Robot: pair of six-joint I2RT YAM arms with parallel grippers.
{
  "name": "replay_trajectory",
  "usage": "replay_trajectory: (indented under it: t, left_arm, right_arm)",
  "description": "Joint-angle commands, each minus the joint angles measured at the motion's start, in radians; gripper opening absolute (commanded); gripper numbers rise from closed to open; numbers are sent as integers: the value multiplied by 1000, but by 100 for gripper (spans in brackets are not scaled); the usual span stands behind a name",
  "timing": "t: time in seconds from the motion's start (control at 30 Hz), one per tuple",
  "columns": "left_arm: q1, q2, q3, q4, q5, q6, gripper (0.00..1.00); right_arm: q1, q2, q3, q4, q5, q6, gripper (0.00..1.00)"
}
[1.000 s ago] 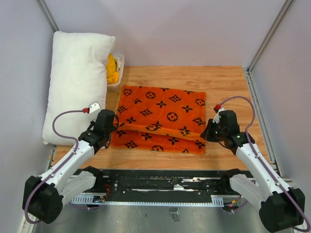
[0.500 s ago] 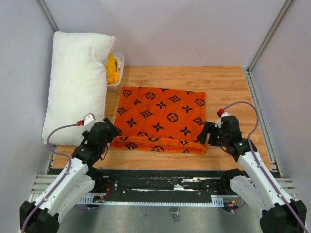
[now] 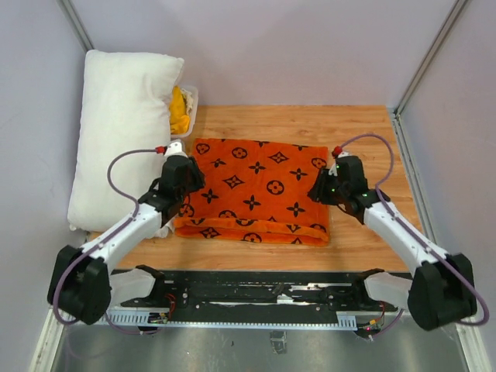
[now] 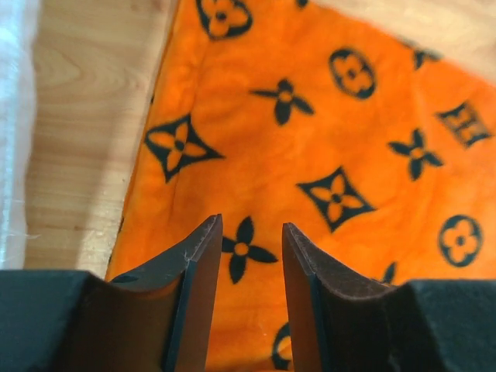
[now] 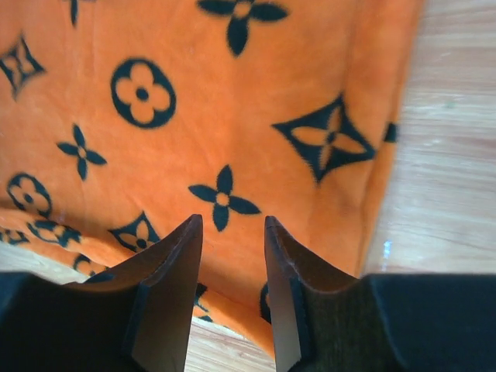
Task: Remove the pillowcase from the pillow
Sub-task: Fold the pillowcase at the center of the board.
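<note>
Pillowcase (image 3: 256, 190) lies flat; pillow (image 3: 124, 132) rests beside its left edge. Left gripper (image 4: 250, 226) and right gripper (image 5: 232, 222) above its ends, jaws parted, empty.

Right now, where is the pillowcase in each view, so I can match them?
Top external: pillowcase spread out at the picture's centre.
Left wrist: pillowcase fills centre and right, left edge showing.
Right wrist: pillowcase fills left and centre, right edge showing.
Shared landmark: wooden table bordering it.
</note>
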Motion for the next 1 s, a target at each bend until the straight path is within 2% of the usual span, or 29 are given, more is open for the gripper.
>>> replay_trajectory:
  t: [0.0, 0.17, 0.33, 0.5, 0.7, 0.87, 0.93, 0.97]
  left_arm:
    - [-16, 123, -1, 25, 27, 45, 40]
    - [-97, 183, -70, -4, -16, 6, 34]
    - [-242, 178, -138, -48, -56, -90, 32]
    - [-357, 173, -144, -110, -92, -154, 29]
    - [-381, 117, -189, -189, -92, -211, 28]
    - [-384, 19, -224, -199, -32, -237, 29]
    - [-384, -16, -189, -187, -56, -203, 33]
    - [-384, -24, -156, -176, -92, -174, 39]
  right_arm:
    - [117, 151, 41, -7, 14, -47, 39]
    - [258, 261, 40, -17, 17, -47, 38]
    - [362, 226, -5, -41, 40, -37, 39]
    - [407, 182, -35, -70, 27, -26, 40]
    - [417, 144, -86, -119, 3, -25, 41]
    - [409, 109, -73, -131, 12, -36, 51]
    - [370, 117, -19, -105, 9, -45, 60]
    - [334, 126, 12, -75, -13, -46, 61]
